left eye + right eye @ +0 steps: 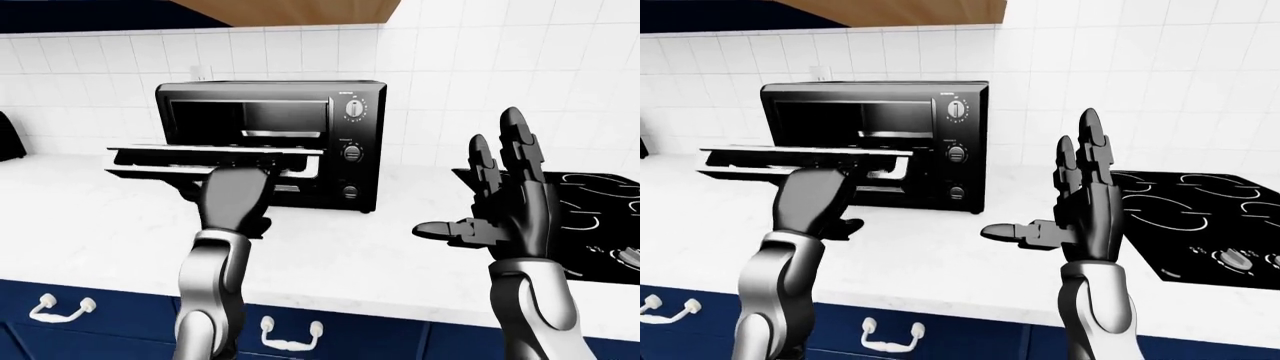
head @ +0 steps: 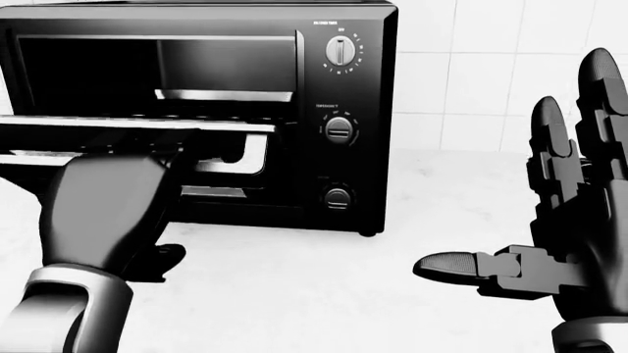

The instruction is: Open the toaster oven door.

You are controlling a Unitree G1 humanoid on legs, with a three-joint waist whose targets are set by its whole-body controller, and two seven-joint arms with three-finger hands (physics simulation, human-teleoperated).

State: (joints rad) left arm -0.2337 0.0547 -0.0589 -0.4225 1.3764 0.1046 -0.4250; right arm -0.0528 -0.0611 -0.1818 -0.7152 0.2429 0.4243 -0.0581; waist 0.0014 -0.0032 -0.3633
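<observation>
The left hand [image 1: 236,196] is raised under the near edge of the door [image 1: 215,156], its back turned to the cameras; the fingers are hidden behind the palm and door, so I cannot tell whether they grip the edge or only press against it. The door juts out at an upward slant just above that hand, swung only partly down from the oven [image 1: 272,142], which stands on the counter [image 1: 330,255] directly beyond (its dark cavity is exposed). Three knobs [image 1: 352,152] run down the oven's panel, to the right of the left hand.

The right hand [image 1: 1080,202] is held up well apart from the oven, released: fingers straight and pointing upward, thumb stretched sideways toward the left hand, holding nothing. To its right lies a black cooktop [image 1: 1200,225] set into the counter. Below both hands, blue drawers carry white handles [image 1: 290,334].
</observation>
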